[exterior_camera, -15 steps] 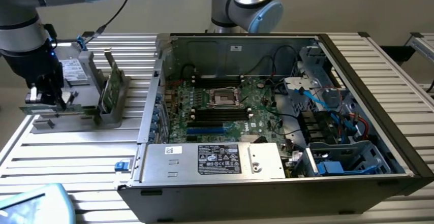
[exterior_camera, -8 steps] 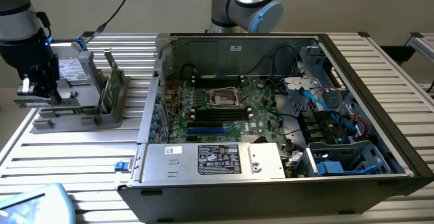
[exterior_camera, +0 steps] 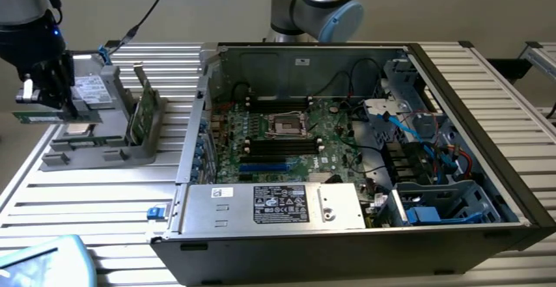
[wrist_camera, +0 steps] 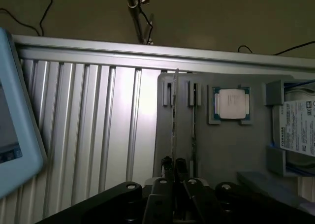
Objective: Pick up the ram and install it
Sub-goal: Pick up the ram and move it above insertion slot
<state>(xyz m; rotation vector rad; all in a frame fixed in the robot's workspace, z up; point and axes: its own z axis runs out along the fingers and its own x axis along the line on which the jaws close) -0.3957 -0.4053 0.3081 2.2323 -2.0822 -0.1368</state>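
Ram [exterior_camera: 26,116]: long, thin green stick, seen clamped between the fingers of the gripper [exterior_camera: 45,105] at the exterior view's far left. It is carried clear above the grey holder tray [exterior_camera: 96,151].

Gripper state: jaws drawn almost fully together, with only the thickness of the board between them. Nothing else is held.

Long axis: roughly level in the exterior view, with one end projecting past the fingers toward that view's left. In the wrist view the ram [wrist_camera: 173,120] is presented edge-on as a thin line running straight out from the gripper [wrist_camera: 173,167], over the slotted end of the tray [wrist_camera: 231,150].

Relation to destination: the black memory slots [exterior_camera: 282,148] are located on the motherboard [exterior_camera: 339,134] inside the open computer case [exterior_camera: 347,251]. These are well apart from the held stick, toward the exterior view's right and lower down.

Adjacent items: a second green card [exterior_camera: 139,112] is stood upright in the tray beside the gripper, untouched. A processor chip [wrist_camera: 231,103] is seated in a tray recess.
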